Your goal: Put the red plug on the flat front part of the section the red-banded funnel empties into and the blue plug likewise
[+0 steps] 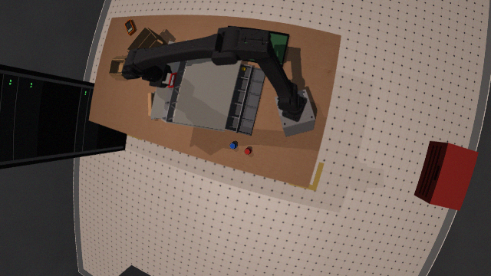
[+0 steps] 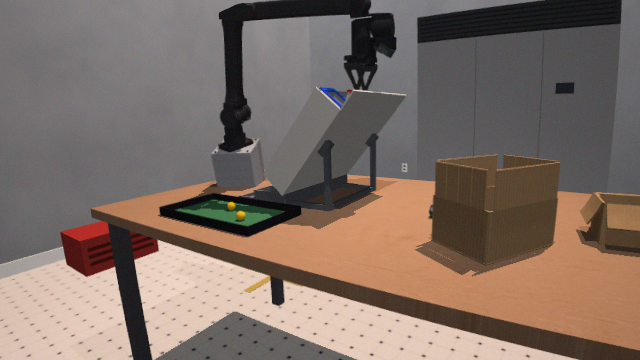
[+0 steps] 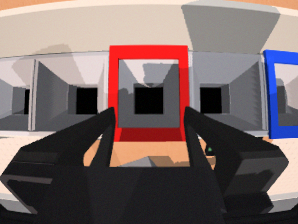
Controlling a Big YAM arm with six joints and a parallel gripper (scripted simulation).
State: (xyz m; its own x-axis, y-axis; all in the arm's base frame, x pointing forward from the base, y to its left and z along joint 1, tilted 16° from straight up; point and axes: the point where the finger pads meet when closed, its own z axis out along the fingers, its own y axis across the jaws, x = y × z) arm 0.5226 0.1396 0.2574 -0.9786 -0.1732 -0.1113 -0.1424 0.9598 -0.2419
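My gripper (image 3: 149,113) is open and empty, right above the red-banded funnel (image 3: 148,90) at the top of the slanted grey cover (image 2: 330,135). It also shows in the side view (image 2: 360,79). No marble shows between the fingers or in the funnel mouth. The blue-banded funnel (image 3: 282,92) is two funnels to the right in the wrist view. The row of sections (image 1: 245,100) lies at the cover's low end; a small yellow spot (image 1: 244,69) shows in the end section nearest the green tray (image 2: 230,212). Two yellow marbles (image 2: 231,205) (image 2: 241,215) lie in the tray. The red plug (image 1: 248,151) and the blue plug (image 1: 232,145) stand on the table.
A large open cardboard box (image 2: 495,205) and a smaller one (image 2: 612,220) stand on the table beyond the cover's high end. A red box (image 1: 446,174) sits on the floor away from the table. The arm's base (image 1: 297,113) is beside the sections.
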